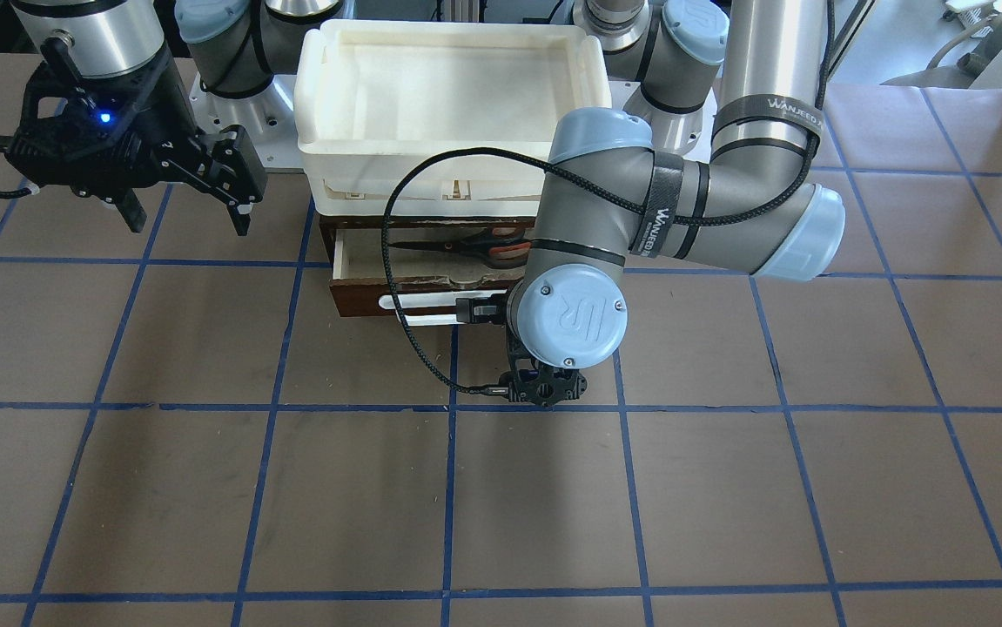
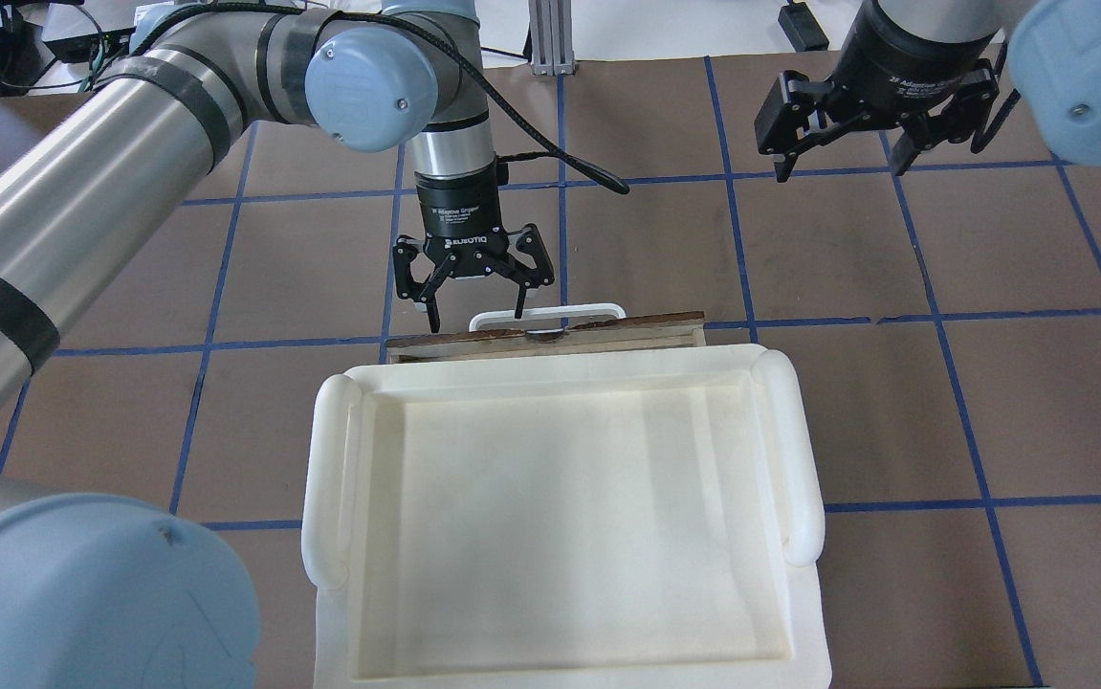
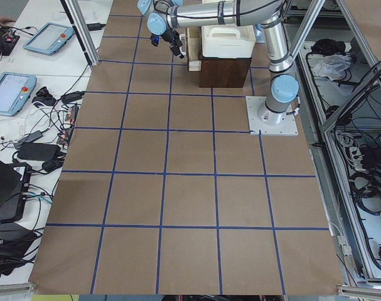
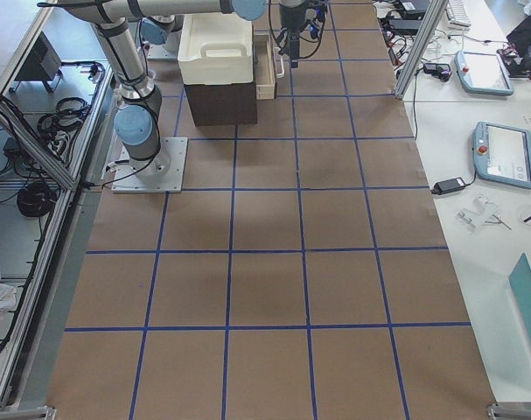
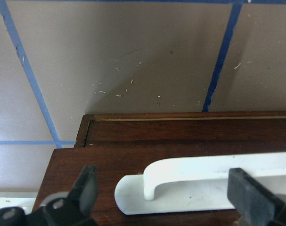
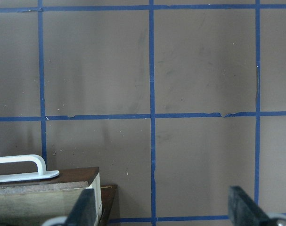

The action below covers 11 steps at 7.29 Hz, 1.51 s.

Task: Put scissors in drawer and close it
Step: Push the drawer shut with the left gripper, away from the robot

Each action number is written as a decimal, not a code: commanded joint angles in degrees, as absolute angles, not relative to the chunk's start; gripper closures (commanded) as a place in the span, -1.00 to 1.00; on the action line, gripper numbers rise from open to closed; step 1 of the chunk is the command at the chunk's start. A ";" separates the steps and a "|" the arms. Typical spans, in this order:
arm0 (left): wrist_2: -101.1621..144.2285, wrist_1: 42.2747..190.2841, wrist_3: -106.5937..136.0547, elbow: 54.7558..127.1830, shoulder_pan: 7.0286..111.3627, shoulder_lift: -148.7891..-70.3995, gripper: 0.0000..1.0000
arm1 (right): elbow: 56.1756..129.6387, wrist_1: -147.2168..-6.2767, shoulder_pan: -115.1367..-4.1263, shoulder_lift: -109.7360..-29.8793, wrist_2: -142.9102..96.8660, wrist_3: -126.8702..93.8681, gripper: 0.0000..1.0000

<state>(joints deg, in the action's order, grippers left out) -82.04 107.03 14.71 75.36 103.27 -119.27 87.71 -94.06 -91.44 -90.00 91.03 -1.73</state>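
A brown table (image 1: 727, 488) marked with a blue tape grid holds a dark wooden cabinet (image 3: 225, 72). A large, shallow white plastic tray (image 2: 325, 478) rests on top of the cabinet.

In the front-facing view, a dark brown wooden drawer (image 1: 361, 300) with a pale plywood interior stands partly pulled out from the cabinet's base, toward 6 o'clock. A pair of steel-bladed scissors (image 1: 466, 249) with grey handles and orange-red loops lies flat inside the drawer. The blades point to 9 o'clock. The handles lie toward 3 o'clock, partly hidden under the left arm's wrist.

The drawer's chipped front carries a white bar handle (image 5: 204, 183).

In the overhead view, the left gripper (image 2: 476, 306) hangs at the drawer front, at 12 o'clock from the tray, and points down at a slant. Its jaws are spread wide. The left wrist view shows the rounded end of the handle lying between the two black fingers (image 5: 84, 193). The pictures do not show whether either finger touches it.

The right gripper (image 2: 839, 163) hovers above bare table at 1 o'clock from the tray, well apart from the drawer. Its jaws are also spread and hold nothing.
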 commanded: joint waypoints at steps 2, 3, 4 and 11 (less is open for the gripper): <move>-82.18 108.72 15.29 76.02 103.18 -118.22 -1.00 | 87.71 -94.13 -91.41 -89.91 90.88 -1.76 -1.00; -82.18 109.07 15.29 76.63 103.18 -118.04 -1.00 | 87.71 -94.13 -91.41 -89.91 90.88 -1.84 -1.00; -82.09 109.07 15.29 77.51 103.18 -117.78 -1.00 | 87.71 -94.13 -91.41 -89.91 90.88 -1.85 -1.00; -80.95 112.49 15.38 81.11 103.18 -115.58 -1.00 | 87.72 -94.13 -91.41 -89.74 90.79 -1.85 -1.00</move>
<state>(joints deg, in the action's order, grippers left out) -81.02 111.61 15.32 80.43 103.18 -115.69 87.78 -94.13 -91.43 -89.75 90.76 -1.82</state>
